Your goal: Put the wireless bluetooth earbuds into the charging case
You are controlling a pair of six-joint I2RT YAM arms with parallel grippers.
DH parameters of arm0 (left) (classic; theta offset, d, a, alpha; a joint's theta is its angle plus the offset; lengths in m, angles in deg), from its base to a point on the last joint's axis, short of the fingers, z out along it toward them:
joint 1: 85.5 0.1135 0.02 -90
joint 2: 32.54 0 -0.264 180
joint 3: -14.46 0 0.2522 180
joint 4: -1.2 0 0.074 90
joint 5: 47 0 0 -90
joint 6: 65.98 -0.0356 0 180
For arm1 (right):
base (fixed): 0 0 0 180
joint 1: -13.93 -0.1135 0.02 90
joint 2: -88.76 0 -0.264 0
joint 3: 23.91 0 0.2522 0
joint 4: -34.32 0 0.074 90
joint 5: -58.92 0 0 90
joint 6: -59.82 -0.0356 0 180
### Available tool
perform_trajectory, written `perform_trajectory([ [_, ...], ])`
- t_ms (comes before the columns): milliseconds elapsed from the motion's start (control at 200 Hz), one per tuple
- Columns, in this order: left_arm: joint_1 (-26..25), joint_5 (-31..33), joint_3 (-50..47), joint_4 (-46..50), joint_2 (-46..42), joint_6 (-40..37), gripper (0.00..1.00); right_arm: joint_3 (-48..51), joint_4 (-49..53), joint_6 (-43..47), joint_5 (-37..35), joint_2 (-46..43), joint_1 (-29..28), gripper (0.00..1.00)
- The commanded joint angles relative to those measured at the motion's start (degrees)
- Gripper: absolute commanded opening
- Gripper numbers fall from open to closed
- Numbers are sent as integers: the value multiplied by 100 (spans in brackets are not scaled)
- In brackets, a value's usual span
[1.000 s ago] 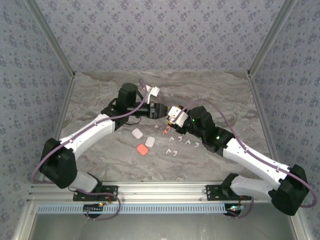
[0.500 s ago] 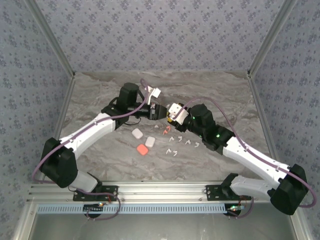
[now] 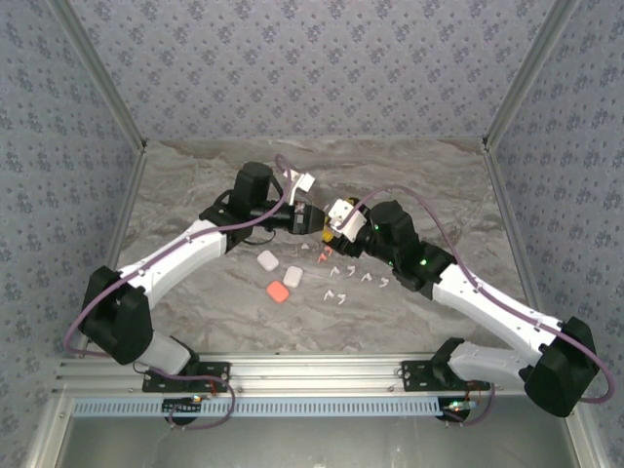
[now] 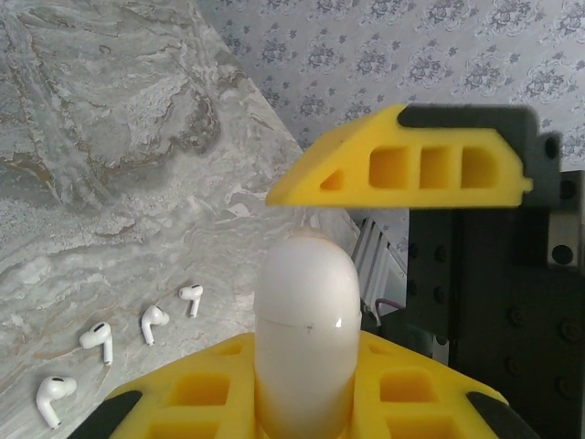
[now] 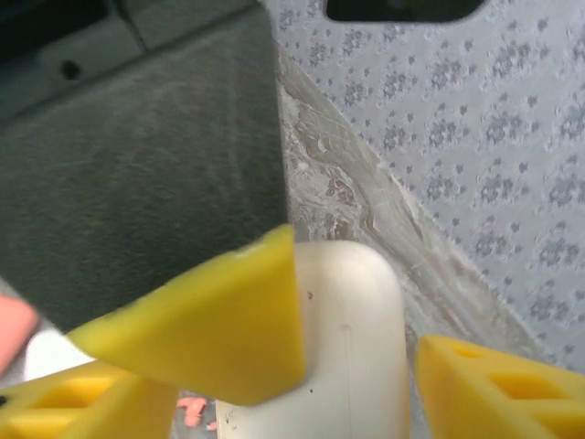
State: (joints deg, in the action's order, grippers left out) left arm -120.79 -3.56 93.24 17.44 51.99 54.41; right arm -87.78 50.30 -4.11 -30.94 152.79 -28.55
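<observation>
A closed white charging case (image 4: 306, 320) stands pinched between the yellow fingers of my left gripper (image 4: 306, 407), which is shut on it. My right gripper (image 5: 292, 402) is open around the same case (image 5: 356, 347), with a gap showing beside its right finger (image 5: 503, 384). Above the table's middle the two grippers meet tip to tip, the left gripper (image 3: 314, 218) against the right gripper (image 3: 331, 228). Several white earbuds (image 3: 353, 275) lie on the marble below them, and a coral-red pair (image 3: 325, 253) lies just under the grippers. The white earbuds (image 4: 97, 340) show in a row in the left wrist view.
Two more white cases (image 3: 267, 260) (image 3: 292, 277) and a coral-red case (image 3: 278, 292) lie left of the earbuds. Patterned walls with metal posts close in the marble table (image 3: 195, 185) at the back and both sides.
My left gripper has closed on the white case while the right gripper's jaws have spread apart from it. Both arms have stayed nearly in place.
</observation>
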Motion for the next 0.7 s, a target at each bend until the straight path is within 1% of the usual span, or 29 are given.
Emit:
perform_trajectory([
  [0,-35,185,175,-122,-228,-310,15,-293,307,-334,355,-129,172,85],
  [40,-40,364,87,-199,-307,-362,13,-336,414,-463,507,-190,272,93],
  [100,-15,692,-93,-466,-453,-378,9,-392,575,-689,741,-292,441,100],
  [245,29,1354,-798,-1606,-870,-407,0,-448,891,-1360,1352,-535,838,100],
  [340,22,1953,-1380,-2434,-1090,-671,0,-403,788,-2138,1628,-640,1078,100],
  [385,27,2081,-1596,-2773,-1138,-813,0,-393,724,-2569,1656,-655,1104,100],
  [440,32,2107,-1736,-2981,-1133,-1012,0,-390,667,-2932,1751,-664,1093,100],
  [505,29,2051,-1767,-3135,-1063,-1224,0,-467,770,-3166,1641,-663,1084,100],
  [610,25,1571,-1931,-3869,-883,-1554,0,-716,1123,-3090,1470,-664,1193,100],
  [695,22,1402,-2138,-4585,-760,-1610,0,-954,1339,-3004,1785,-628,1504,100],
])
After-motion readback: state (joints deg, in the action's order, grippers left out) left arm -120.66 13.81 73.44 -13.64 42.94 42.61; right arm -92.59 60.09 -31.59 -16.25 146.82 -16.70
